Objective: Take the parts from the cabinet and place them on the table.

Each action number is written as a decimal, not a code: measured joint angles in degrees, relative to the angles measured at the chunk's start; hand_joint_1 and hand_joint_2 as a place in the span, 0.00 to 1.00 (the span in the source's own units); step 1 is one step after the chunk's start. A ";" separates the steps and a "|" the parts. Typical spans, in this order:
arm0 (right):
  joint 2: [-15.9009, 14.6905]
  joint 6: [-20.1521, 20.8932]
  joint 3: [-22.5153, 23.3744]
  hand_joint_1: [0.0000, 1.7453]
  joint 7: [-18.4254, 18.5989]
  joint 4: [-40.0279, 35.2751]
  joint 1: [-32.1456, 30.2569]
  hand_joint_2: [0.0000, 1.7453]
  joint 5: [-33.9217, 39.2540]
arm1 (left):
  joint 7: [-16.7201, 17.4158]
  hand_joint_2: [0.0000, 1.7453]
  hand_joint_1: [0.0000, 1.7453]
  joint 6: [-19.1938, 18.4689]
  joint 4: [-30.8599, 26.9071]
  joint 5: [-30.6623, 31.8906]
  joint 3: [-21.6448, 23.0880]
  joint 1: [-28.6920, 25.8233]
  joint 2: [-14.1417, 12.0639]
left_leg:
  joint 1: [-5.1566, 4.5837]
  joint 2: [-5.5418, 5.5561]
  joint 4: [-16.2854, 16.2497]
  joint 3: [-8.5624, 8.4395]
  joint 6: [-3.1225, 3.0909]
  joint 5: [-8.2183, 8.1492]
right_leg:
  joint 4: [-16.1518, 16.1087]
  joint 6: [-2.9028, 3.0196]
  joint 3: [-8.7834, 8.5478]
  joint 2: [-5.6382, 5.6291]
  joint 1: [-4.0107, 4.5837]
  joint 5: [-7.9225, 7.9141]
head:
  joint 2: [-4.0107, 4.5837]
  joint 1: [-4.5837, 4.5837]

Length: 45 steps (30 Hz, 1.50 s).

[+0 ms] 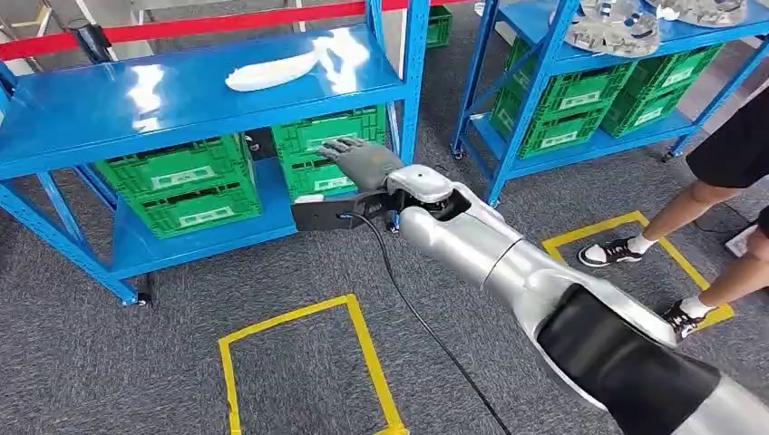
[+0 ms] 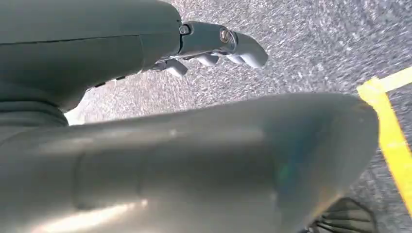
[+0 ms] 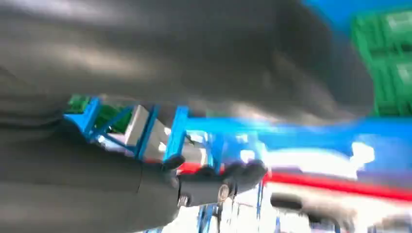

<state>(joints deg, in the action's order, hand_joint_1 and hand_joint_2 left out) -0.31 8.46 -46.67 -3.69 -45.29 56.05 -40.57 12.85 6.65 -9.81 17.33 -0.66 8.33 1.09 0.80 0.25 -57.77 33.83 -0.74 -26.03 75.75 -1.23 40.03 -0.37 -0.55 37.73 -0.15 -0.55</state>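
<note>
Grey carpet lies under the blue steel cabinet (image 1: 181, 100); the right hand (image 1: 363, 161), fingers spread and empty, should rise toward the white curved part (image 1: 270, 71), I'd say.

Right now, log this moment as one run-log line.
right hand: reaching toward blue rack, holding nothing | white part: on top shelf, untouched | left hand: holding nothing, over floor

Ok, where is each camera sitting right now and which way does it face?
Head view: high on the body, looking down at the blue rack, the white part and the right robot hand.
Left wrist view: behind the left robot hand, facing grey carpet.
Right wrist view: behind the right robot hand, blurred, facing the rack.
Head and right wrist views share rack and green crates.
</note>
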 joint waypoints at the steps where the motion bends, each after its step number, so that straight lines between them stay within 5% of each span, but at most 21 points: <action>1: 0.00 -0.30 -0.35 0.00 -0.11 0.09 -0.25 0.00 -0.09 | -0.02 0.00 0.00 0.13 0.06 -0.35 0.00 -0.25 0.08 | -0.01 0.21 0.00 -1.21 0.05 -1.00 | -1.10 0.05 1.32 0.01 0.04 2.40 | 0.00 -0.02; 3: -0.07 -0.96 -0.98 0.00 -0.20 0.24 -0.56 0.00 -0.31 | -0.18 0.00 0.00 0.31 0.13 -0.90 0.00 -0.67 0.31 | -0.10 0.49 0.03 -3.81 0.25 -3.05 | -7.19 0.82 2.08 0.01 0.38 0.49 | 0.00 -0.04; 4: -0.11 -1.20 -1.18 0.00 -0.29 0.33 -0.76 0.00 -0.41 | -0.33 0.00 0.00 0.39 0.15 -1.05 -0.02 -0.84 0.39 | -0.18 0.47 0.05 -4.94 0.31 -3.92 | -11.10 1.42 1.90 0.02 0.77 -4.24 | 0.00 -0.07; 5: -0.17 -1.53 -1.40 0.00 -0.29 0.50 -1.16 0.00 -0.46 | -0.42 0.00 0.00 0.50 0.26 -1.11 -0.02 -1.35 0.79 | -0.09 0.46 0.30 -5.32 0.40 -4.89 | -16.00 2.19 1.58 0.24 1.12 -13.39 | 0.00 -0.07; 6: -0.29 -1.84 -1.81 0.00 -0.39 0.65 -1.37 0.00 -0.50 | -0.63 0.00 0.00 0.61 0.35 -1.20 -0.02 -1.21 0.94 | -0.40 0.80 0.07 -6.24 0.85 -5.96 | -18.00 2.30 1.73 0.01 1.61 -17.12 | 0.00 0.18; 9: -0.20 -1.97 -2.23 0.00 -0.26 0.59 -1.33 0.00 -0.66 | -0.90 0.00 0.00 0.70 0.15 -1.40 -0.04 -1.22 0.96 | -0.46 0.94 0.39 -8.33 1.88 -5.71 | -18.50 3.35 -0.24 -0.11 1.47 -16.55 | 0.00 0.09; 12: -0.02 -2.10 -2.40 0.00 -0.37 0.48 -0.88 0.00 -0.66 | -0.94 0.00 0.00 0.72 0.13 -1.44 -0.04 -1.08 1.07 | -0.43 0.49 -10.79 -2.04 2.81 -1.79 | -19.34 4.51 -3.73 -0.18 0.89 -15.10 | 0.00 0.28; 14: 0.11 -2.03 -2.62 0.00 -0.35 0.48 -1.20 0.00 -0.65 | -0.96 0.00 0.00 0.72 0.13 -1.46 -0.04 -1.06 1.05 | -0.31 0.40 -16.28 3.20 3.19 -6.10 | -19.45 4.56 -5.62 -0.22 0.78 -13.36 | 0.00 0.26; 16: 0.11 -2.01 -2.82 0.00 -0.33 0.48 -1.37 0.00 -0.65 | -0.87 0.00 0.00 0.70 0.17 -1.49 -0.04 -1.45 1.03 | -0.27 0.30 -16.13 6.20 3.21 -13.31 | -19.45 4.46 -8.04 -0.49 0.65 -11.33 | 0.00 0.28; 17: 0.11 -2.01 -2.88 0.00 -0.33 0.48 -1.40 0.00 -0.65 | -0.87 0.00 0.00 0.72 0.20 -1.49 -0.04 -1.57 0.98 | -0.25 0.23 -14.16 6.72 3.24 -14.13 | -19.44 4.35 -9.36 -0.58 0.62 -10.30 | 0.00 0.28; 18: 0.11 -2.01 -2.93 0.00 -0.33 0.48 -1.42 0.00 -0.65 | -0.87 0.00 0.00 0.72 0.22 -1.49 -0.04 -1.59 0.98 | -0.25 0.12 -11.12 6.63 3.21 -12.84 | -19.44 4.29 -10.66 -0.60 0.60 -9.26 | 0.00 0.28; 21: 0.20 -2.03 -3.19 0.00 -0.35 0.66 -1.47 0.00 -0.65 | -0.87 0.00 0.00 0.72 0.44 -1.49 -0.04 -1.99 0.98 | -0.31 -0.30 0.56 6.34 2.83 5.28 | -18.63 3.57 -13.61 -0.84 0.90 -5.94 | 0.00 0.50; 24: 0.61 -2.08 -3.50 0.00 -0.92 0.57 -0.78 0.00 -0.72 | -0.85 0.00 0.00 0.65 0.33 -1.59 -0.04 -1.77 0.98 | -0.55 -0.42 -0.17 5.01 1.32 4.58 | -18.58 2.36 -14.69 -1.06 0.99 -5.01 | 0.00 0.46; 28: 1.88 -2.10 -3.87 0.00 -1.27 0.57 0.03 0.00 -0.65 | -1.03 0.00 0.00 0.68 0.26 -1.64 -0.07 -1.46 1.03 | -0.28 -0.23 0.07 2.18 -0.01 2.24 | -4.31 1.23 -5.31 -0.11 0.68 -8.20 | 0.00 0.22; 32: 2.62 -2.08 -4.50 0.00 -1.12 0.57 -0.90 0.00 -0.63 | -1.18 0.00 0.00 0.85 0.28 -1.73 -0.13 -1.81 1.05 | -0.28 0.33 0.07 -1.95 -0.02 -1.32 | -1.88 1.04 1.92 0.10 0.47 1.24 | 0.00 0.17; 34: 2.67 -2.10 -4.78 0.00 -0.90 0.57 -0.89 0.00 -0.63 | -1.40 0.00 0.00 0.96 0.28 -1.73 -0.13 -2.07 1.11 | -0.34 0.58 0.07 -4.48 0.25 -3.19 | -8.93 1.72 1.41 0.10 0.73 -2.76 | 0.00 0.17; 36: 2.69 -2.10 -4.98 0.00 -0.83 0.59 -0.89 0.00 -0.61 | -1.46 0.00 0.00 0.96 0.39 -1.73 -0.13 -2.28 1.25 | -0.40 0.66 0.16 -6.18 0.50 -4.96 | -17.10 2.88 0.38 0.19 1.39 -15.53 | 0.00 0.15; 38: 3.24 -2.16 -5.18 0.00 -0.37 0.33 -0.38 0.00 -0.48 | -1.70 0.00 0.00 0.94 0.35 -1.73 -0.17 -1.98 1.18 | -0.50 0.72 1.16 -7.31 1.31 -6.70 | -17.33 3.00 -1.07 -0.28 1.83 -15.31 | 0.00 0.15; 41: 4.22 -2.71 -5.18 0.00 -0.11 -0.11 0.47 0.00 -0.04 | -1.88 0.00 0.00 0.94 0.26 -1.68 -0.17 -1.96 0.81 | -0.61 0.59 -1.78 -8.35 2.63 -4.64 | -19.03 4.13 -4.25 -0.77 1.21 -14.69 | 0.00 -0.07; 43: 4.70 -2.80 -5.20 0.00 -0.09 -0.20 0.84 0.00 0.18 | -1.88 0.00 0.00 0.90 0.26 -1.66 -0.17 -1.70 1.05 | -0.42 0.28 -9.06 -4.18 3.01 -3.80 | -19.07 5.03 -5.81 -0.57 1.16 -13.61 | 0.00 0.50; 45: 5.68 -2.78 -5.29 0.00 -0.09 -0.24 0.61 0.00 0.35 | -1.88 0.00 0.00 0.85 0.26 -1.60 -0.17 -1.54 1.05 | -0.31 0.27 -15.46 1.74 3.36 -8.28 | -19.14 5.22 -7.31 -0.61 1.16 -12.12 | 0.00 0.50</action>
<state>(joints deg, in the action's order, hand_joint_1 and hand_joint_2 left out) 5.37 5.68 -51.95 -3.78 -45.53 56.65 -40.22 10.97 7.50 -9.55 15.74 -0.83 6.79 2.14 0.49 0.51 -73.23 35.57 2.62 -34.30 56.61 3.99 32.72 -0.98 0.61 25.61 -0.15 -0.04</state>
